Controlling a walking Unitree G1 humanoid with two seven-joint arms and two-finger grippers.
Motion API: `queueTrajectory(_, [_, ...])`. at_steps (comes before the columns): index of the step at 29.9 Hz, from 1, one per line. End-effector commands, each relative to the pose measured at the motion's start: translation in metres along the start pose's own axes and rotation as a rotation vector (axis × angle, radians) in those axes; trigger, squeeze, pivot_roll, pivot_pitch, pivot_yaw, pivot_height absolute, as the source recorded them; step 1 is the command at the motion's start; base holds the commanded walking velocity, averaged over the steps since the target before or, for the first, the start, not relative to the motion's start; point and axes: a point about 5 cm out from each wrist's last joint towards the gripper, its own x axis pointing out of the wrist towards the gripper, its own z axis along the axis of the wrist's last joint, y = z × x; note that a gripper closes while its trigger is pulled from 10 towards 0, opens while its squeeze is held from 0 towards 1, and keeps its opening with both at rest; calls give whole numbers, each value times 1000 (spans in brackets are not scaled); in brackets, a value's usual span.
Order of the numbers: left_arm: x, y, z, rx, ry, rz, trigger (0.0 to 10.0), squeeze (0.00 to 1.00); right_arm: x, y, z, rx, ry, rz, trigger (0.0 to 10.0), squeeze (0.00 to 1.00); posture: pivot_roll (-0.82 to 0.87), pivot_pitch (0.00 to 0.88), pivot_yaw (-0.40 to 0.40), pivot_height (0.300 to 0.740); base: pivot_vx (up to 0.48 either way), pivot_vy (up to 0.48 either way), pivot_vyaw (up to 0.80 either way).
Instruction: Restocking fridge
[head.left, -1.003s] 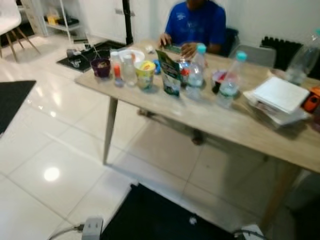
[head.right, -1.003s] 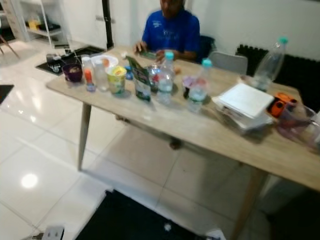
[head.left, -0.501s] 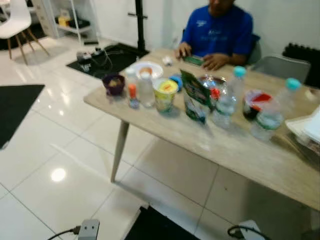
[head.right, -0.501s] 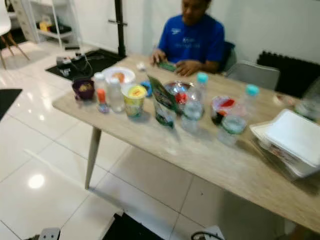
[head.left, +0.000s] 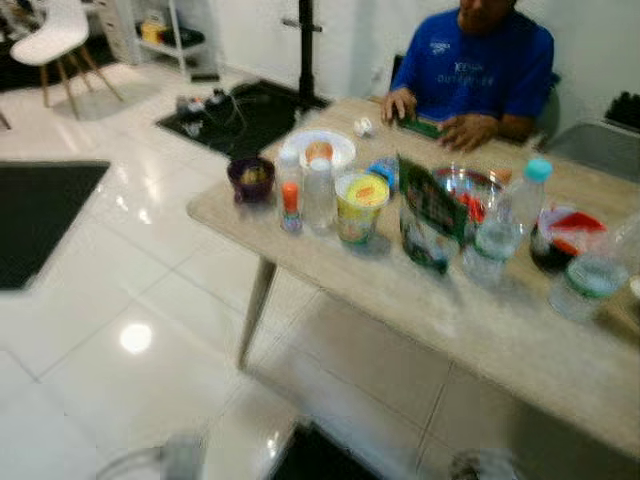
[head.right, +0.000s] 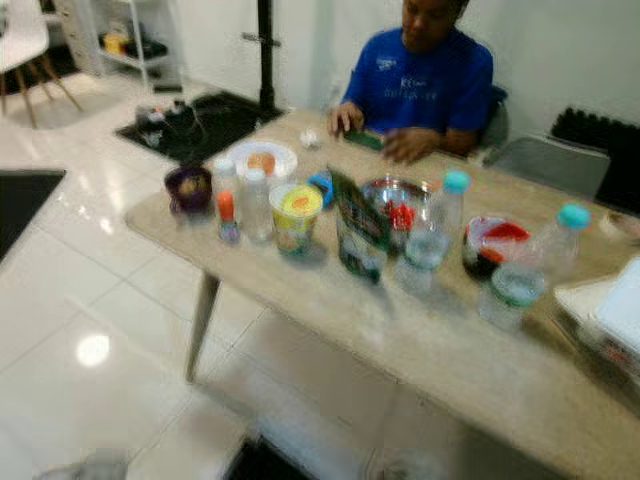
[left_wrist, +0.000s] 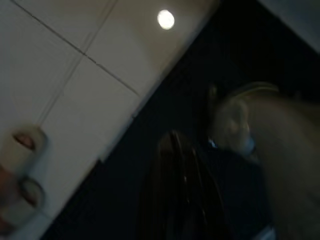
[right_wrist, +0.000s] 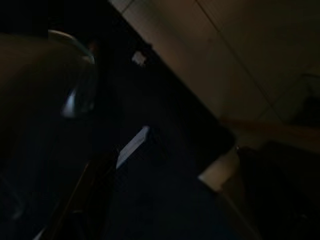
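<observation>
White floor tiles (head.left: 110, 300) and a pale wooden table (head.left: 470, 345) make up the left eye view, all of it soft with motion blur. Against the pictures from a second ago the whole scene has slid and the table looms larger, so the camera has moved, not the goods: I judge the robot is walking up to the table to collect stock for the fridge, and no item has been picked yet. Along the table stand a purple bowl (head.left: 250, 178) at the 9 o'clock end, a small orange-capped bottle (head.left: 291, 206), a clear bottle (head.left: 319, 190), a yellow cup (head.left: 361, 205), a green pouch (head.left: 428, 218) near the middle, then a water bottle (head.left: 498, 235) and a second water bottle (head.left: 590, 278) toward 3 o'clock, with a plate (head.left: 320, 148) behind at 11 o'clock. A person in a blue shirt (head.left: 485, 60) sits at the far side, at 12 o'clock, hands on the table. From the right eye view the same row reads alike, plus a red-lidded tub (head.right: 489, 247) between the two water bottles and a metal bowl (head.right: 397, 200) behind the pouch. Down the left wrist view, the left gripper (left_wrist: 182, 192) hangs over a dark mat and tile, too blurred to tell if its fingers are apart. Within the right wrist view, the right gripper (right_wrist: 85, 200) is a dim shape at 7 o'clock; I cannot tell its state.
</observation>
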Motion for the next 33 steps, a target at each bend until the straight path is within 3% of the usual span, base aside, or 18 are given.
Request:
queueTrajectory(1, [0,1,2,1,-7,6,10000,0,0,2,-4,-12,8,5,10000,0,-41,0,-30,740,0,0,0])
queueTrajectory(8, [0,7,5,5,-8,14,10000,0,-1,-7,-9,-14,18,-3,10000,0,-40,0,-31,740,0,0,0])
queueTrajectory(21, [-4,20,-1,-3,1,35,10000,0,0,-6,0,-1,5,17,10000,0,-39,0,-29,740,0,0,-787])
queueTrajectory(33, [-3,15,-2,0,4,27,10000,0,0,2,7,-1,-5,29,10000,0,-39,0,-30,740,0,0,-788])
